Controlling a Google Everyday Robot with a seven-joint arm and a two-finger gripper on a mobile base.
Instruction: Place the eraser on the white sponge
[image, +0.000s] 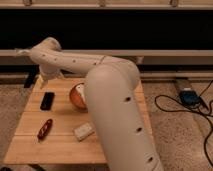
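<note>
The eraser (47, 100), a flat black block, lies on the left part of the wooden table (30, 146). Nearer the front, right of the eraser, the cream-white sponge (84, 131) rests on the wood with nothing on it. My big white arm sweeps from the lower right up to the back left corner. Its gripper (49, 79) hangs down there, just behind and above the eraser, open and holding nothing. The arm covers the table's right half.
An orange bowl (77, 96) sits mid-table, partly behind my arm. A red-and-dark tool (44, 128) lies near the front left edge. Black cables and a power box (189, 96) lie on the floor to the right.
</note>
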